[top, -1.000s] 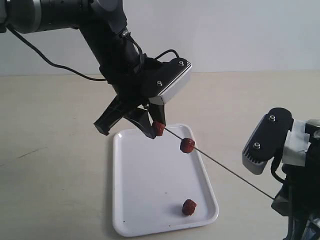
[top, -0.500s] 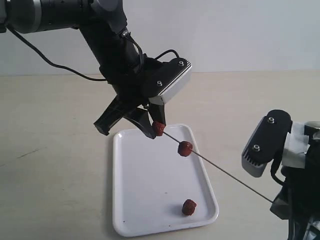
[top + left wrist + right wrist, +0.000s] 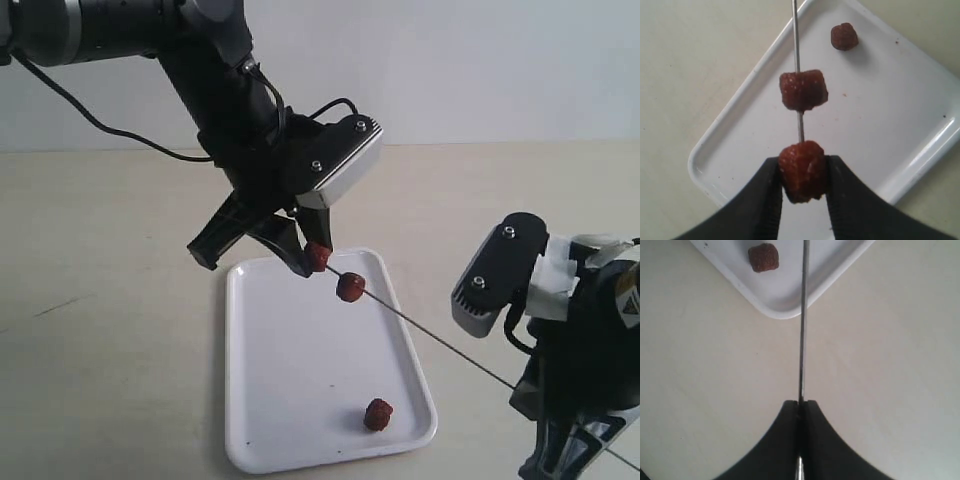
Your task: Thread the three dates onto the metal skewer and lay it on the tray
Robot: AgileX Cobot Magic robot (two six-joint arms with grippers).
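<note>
Threading date two | left gripper point(image 3: 804, 166) pinches held date point(image 3: 317, 257) at tip of metal skewer point(image 3: 440, 345), threaded date point(image 3: 803, 90) just beside on the rod | right gripper point(image 3: 800, 407) clamps skewer's far end | third date point(image 3: 377, 413) lies on tray point(image 3: 270, 400) | judgement: push straight along rod, no sideways bending

The left arm point(image 3: 205, 85) is black rounded tube, its wrist housing point(image 3: 340, 165) silver-grey with two round screws — a thin black cable point(image 3: 100, 127) trails from it. Its fingers point(image 3: 757, 202) are matte black wedges. The right arm point(image 3: 585, 385) is black too — housing point(image 3: 492, 280) grey, wrapping point(image 3: 555, 287) white.
</note>
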